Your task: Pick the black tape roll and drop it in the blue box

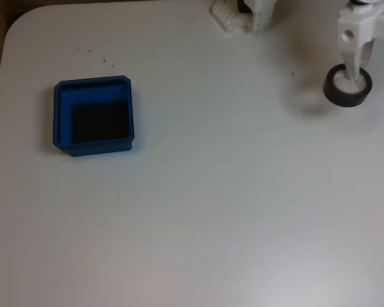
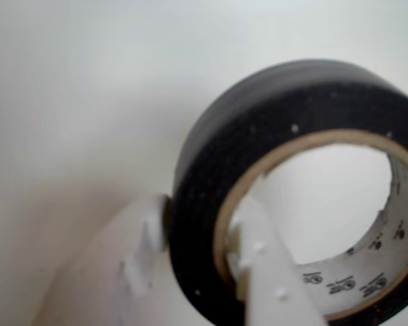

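Note:
In the view from above, the black tape roll (image 1: 349, 86) is at the far right near the table's back edge. My white gripper (image 1: 353, 73) comes down onto it from above. The view that rides on the gripper has the black tape roll (image 2: 211, 170) close up and tilted, with its whitish core showing. My gripper (image 2: 197, 234) is shut on the ring's wall, with one white finger (image 2: 132, 251) outside it and the other inside the core. The blue box (image 1: 63, 115) sits far off at the left of the table, its dark floor bare.
The arm's white base (image 1: 253, 16) stands at the back edge, left of the gripper. A wide stretch of white table (image 1: 230, 192) lies between the roll and the box. The table's rounded left corner (image 1: 16, 25) drops to a brown floor.

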